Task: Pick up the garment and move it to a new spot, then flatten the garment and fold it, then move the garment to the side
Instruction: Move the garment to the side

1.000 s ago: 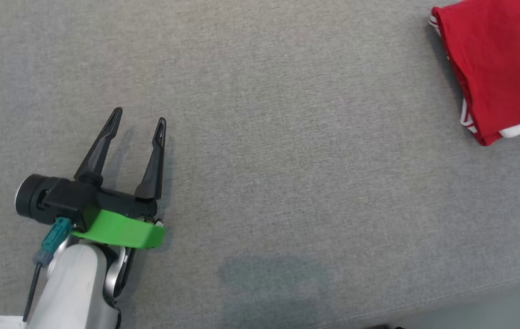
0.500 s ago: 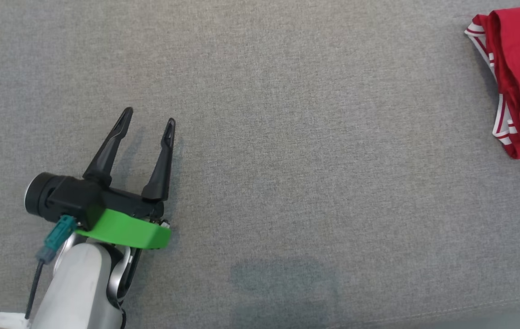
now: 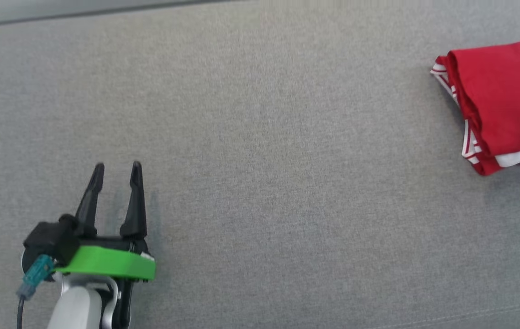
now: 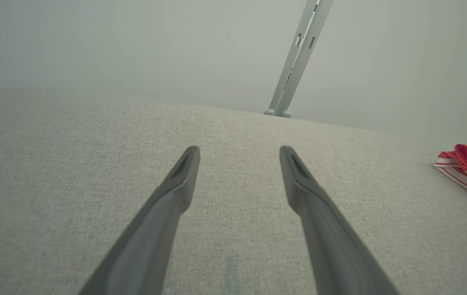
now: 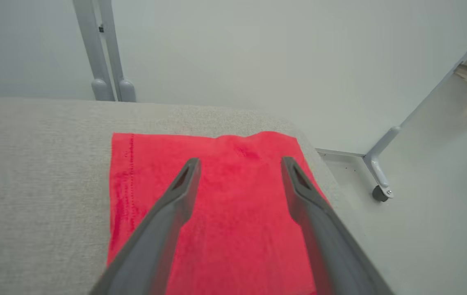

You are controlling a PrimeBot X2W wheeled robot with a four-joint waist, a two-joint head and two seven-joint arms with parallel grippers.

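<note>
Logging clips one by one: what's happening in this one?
A folded red garment lies near the right end of a grey surface. The right hand hangs open over it, gripping nothing. The left hand is open too, over the surface well to the left. Folding looks done.

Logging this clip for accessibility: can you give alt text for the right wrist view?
The right gripper, fingers spread open, points over a folded red garment lying near the edge of a grey cloth-covered surface. Behind are a pale wall and two metal posts.
</note>
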